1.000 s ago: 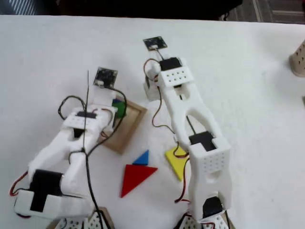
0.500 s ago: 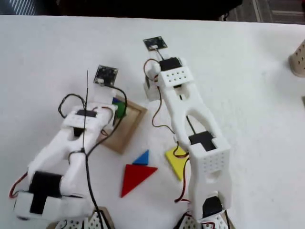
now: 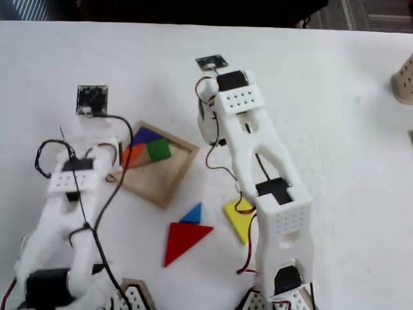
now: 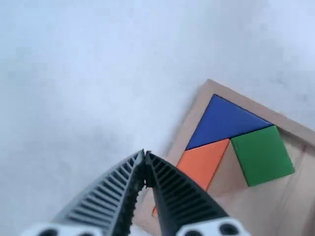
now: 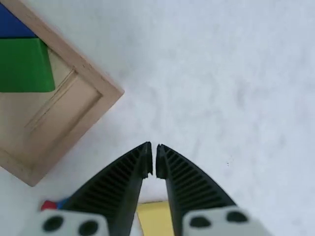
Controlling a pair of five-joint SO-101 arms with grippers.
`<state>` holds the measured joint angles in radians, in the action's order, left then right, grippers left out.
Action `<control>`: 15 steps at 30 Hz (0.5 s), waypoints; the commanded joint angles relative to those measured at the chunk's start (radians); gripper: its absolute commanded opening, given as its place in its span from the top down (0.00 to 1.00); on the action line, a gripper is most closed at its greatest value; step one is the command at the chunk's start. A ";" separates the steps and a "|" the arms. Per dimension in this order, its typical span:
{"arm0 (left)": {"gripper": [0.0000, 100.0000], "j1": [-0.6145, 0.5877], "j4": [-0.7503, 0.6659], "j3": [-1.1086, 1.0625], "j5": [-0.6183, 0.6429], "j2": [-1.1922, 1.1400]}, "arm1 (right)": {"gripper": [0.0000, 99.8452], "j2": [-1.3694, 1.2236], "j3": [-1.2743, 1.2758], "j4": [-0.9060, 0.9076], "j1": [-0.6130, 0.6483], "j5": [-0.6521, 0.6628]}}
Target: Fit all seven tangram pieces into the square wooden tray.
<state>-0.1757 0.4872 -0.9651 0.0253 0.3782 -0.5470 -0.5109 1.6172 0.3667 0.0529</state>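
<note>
The square wooden tray (image 3: pixel 169 185) lies turned like a diamond between the arms. It holds a blue-purple triangle (image 3: pixel 146 136), an orange piece (image 3: pixel 134 155) and a green square (image 3: pixel 159 150). Loose on the table in front of it are a small blue triangle (image 3: pixel 191 214), a red triangle (image 3: pixel 182 237) and a yellow piece (image 3: pixel 237 218) partly under the right arm. My left gripper (image 4: pixel 145 169) is shut and empty, just outside the tray's left rim (image 4: pixel 193 115) near the orange piece (image 4: pixel 203 162). Off the tray's right corner (image 5: pixel 110 91), my right gripper (image 5: pixel 152 160) is shut and empty.
The right arm (image 3: pixel 258 168) stretches over the table's middle, with cables hanging beside the yellow piece. The left arm (image 3: pixel 64 200) lies left of the tray. A perforated beige object (image 3: pixel 404 81) stands at the far right edge. White table extends behind the tray.
The left arm has swung left, off the tray, uncovering the blue-purple, orange and green pieces. The right arm's wrist has shifted slightly back.
</note>
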 commanded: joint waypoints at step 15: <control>0.98 -0.070 0.155 0.480 0.107 -0.579 | 0.98 0.150 0.201 -0.110 -0.035 0.009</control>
<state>-0.2708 0.6084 -0.5386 0.1312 -0.2064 -0.4826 -0.3145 1.5205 0.3391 0.0529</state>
